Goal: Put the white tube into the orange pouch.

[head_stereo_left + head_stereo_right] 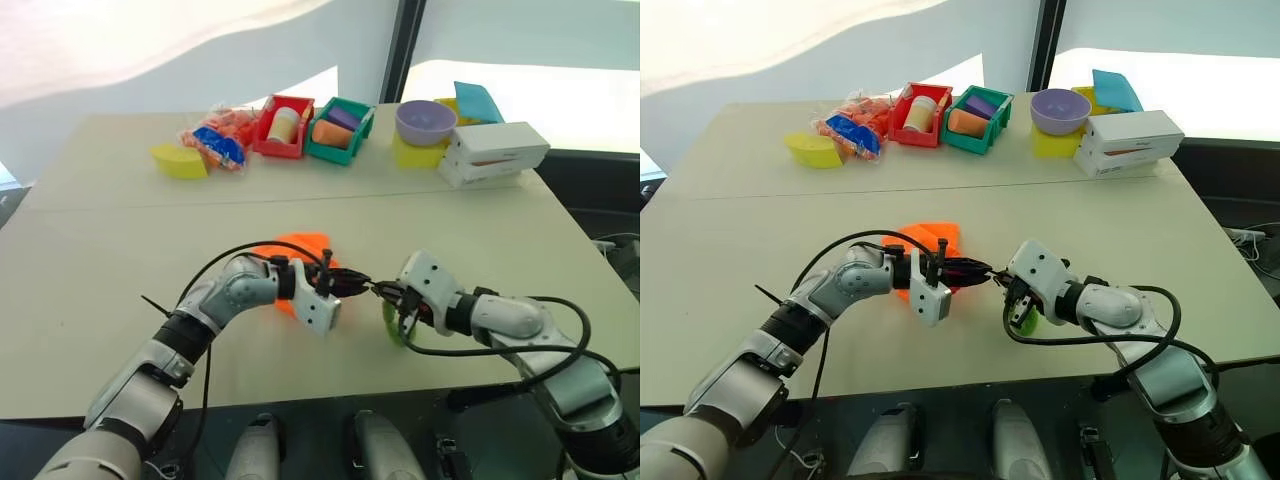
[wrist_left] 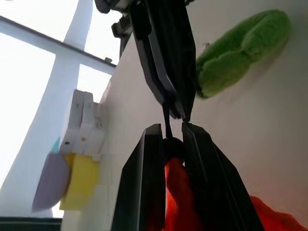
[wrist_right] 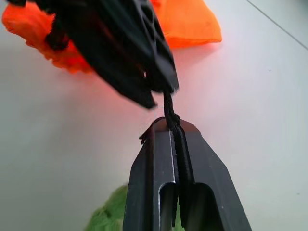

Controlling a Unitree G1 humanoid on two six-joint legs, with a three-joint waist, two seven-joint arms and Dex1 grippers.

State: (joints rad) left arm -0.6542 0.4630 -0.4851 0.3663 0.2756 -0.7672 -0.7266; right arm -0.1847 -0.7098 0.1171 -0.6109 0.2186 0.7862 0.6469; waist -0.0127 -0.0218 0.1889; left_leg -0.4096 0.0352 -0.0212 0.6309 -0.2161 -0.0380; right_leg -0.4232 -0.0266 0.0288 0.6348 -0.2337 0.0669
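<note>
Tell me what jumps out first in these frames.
At the table's near middle, the left gripper and right gripper meet tip to tip, both shut on the thin black drawstring cord of the orange pouch. A lime-green soft toy lies just under the right gripper. Along the far edge sits a row of bright bins, a purple bowl and a white box.

A pale table (image 1: 100, 250) carries bins (image 1: 312, 127), a bowl (image 1: 426, 121) and the orange pouch (image 1: 300, 250).

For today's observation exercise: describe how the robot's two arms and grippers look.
Both arms have silver-grey shells with black joints and loose black cables looping alongside. A white block sits at each wrist. The left gripper and right gripper each have two long, flat black fingers.
</note>
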